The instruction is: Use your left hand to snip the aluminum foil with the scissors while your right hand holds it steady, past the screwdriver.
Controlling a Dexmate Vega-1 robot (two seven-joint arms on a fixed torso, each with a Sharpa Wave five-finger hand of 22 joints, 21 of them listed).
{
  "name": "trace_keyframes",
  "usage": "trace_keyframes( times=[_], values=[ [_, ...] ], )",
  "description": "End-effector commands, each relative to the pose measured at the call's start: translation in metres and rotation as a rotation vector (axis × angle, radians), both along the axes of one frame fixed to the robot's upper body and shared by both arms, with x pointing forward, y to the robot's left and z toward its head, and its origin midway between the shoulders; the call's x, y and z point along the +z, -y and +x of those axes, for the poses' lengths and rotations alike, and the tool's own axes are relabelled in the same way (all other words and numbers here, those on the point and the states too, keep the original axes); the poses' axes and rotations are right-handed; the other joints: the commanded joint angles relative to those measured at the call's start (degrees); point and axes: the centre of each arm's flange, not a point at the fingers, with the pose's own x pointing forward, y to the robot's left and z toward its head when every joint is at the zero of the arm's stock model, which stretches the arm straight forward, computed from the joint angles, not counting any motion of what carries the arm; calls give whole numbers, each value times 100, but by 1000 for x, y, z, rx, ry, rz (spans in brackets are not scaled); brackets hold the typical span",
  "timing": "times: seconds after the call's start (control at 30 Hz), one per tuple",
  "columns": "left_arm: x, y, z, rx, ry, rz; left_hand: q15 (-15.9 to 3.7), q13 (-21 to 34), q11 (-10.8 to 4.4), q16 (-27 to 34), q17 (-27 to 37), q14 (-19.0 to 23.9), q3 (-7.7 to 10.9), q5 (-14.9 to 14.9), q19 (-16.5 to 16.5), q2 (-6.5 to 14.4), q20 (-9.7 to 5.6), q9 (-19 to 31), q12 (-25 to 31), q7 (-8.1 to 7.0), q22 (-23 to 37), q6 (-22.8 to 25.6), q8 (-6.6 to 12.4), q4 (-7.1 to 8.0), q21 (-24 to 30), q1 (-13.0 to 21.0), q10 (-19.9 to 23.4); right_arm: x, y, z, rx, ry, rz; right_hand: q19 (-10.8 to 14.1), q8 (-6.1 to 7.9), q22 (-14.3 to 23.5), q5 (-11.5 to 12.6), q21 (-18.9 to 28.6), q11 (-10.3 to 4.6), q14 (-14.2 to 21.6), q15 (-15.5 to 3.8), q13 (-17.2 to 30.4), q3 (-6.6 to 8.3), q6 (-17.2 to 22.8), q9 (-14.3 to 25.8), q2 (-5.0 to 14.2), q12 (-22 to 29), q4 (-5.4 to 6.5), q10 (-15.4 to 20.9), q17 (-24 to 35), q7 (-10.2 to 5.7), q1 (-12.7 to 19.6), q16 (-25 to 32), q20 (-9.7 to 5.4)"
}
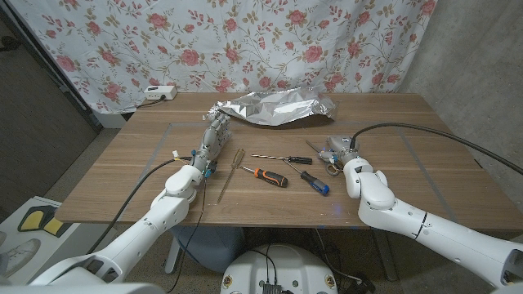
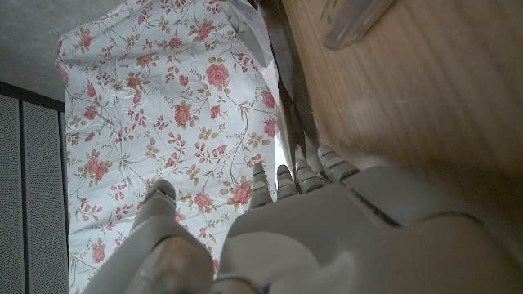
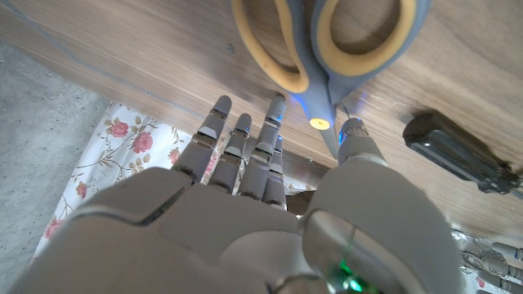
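Oddly, your right hand (image 1: 337,152) hovered spread and empty at the scissors (image 3: 327,49). Your left hand (image 1: 214,135), fingers apart and empty, reached the aluminum foil (image 1: 278,107); swapping roles seemed wise.

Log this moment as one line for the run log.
left hand open, at foil edge | right hand open, over scissors | screwdrivers untouched | no cut yet

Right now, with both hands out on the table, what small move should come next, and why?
Probably the right hand should close on the scissors while the left stays at the foil. The task gives the left hand the cutting, yet it holds nothing and reaches toward the foil's edge, while the scissors lie untouched on the table by the open right hand.
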Motion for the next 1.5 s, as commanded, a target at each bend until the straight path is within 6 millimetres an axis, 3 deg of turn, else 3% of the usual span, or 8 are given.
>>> trace_keyframes(
  times=[0.03,0.3,0.53,1.27,1.5],
  values=[
    [-3,-1,1,-1,-3,-7,-6,17,-18,25,32,-20,-13,16,-9,27,14,15,14,36,33,-8,5,-4,1,54,12,-5,-5,2,13,-10,-6,10,-24,29,39,-9,-126,44,-579,85,19,-8,23,51,100,-8,175,39,-81,90,36,-28],
    [-3,-1,3,-2,-4,-6,-6,17,-22,25,32,-22,-19,16,-10,29,14,15,13,27,33,-8,4,-2,1,51,11,-7,-6,3,12,-22,-14,-35,-53,40,99,-11,-166,22,-638,228,119,-43,31,208,239,-85,146,91,-158,369,33,-67],
    [-4,0,5,-2,-4,-11,-6,17,-25,25,32,-22,-24,16,-9,30,14,15,12,28,33,-10,2,0,2,49,10,-9,-6,3,2,-27,-25,-48,-63,44,123,-7,-204,25,-677,310,149,-61,35,226,329,-127,157,114,-173,529,35,-96],
    [-7,0,4,-5,0,-19,-9,18,-23,25,33,-24,-43,16,-11,33,14,15,15,33,33,-4,3,6,2,40,17,-15,-9,0,3,-40,-55,-44,-70,53,133,23,-298,122,-774,629,76,-17,45,223,695,-74,252,244,-216,723,111,-131],
    [-9,1,5,-6,-2,-21,-7,18,-22,26,33,-21,-48,16,-11,35,14,15,14,29,33,-11,0,7,2,38,14,-18,-10,1,2,-34,-64,-63,-72,56,164,27,-350,149,-849,758,115,-5,48,289,831,-117,257,300,-261,929,139,-198]
  ],
)
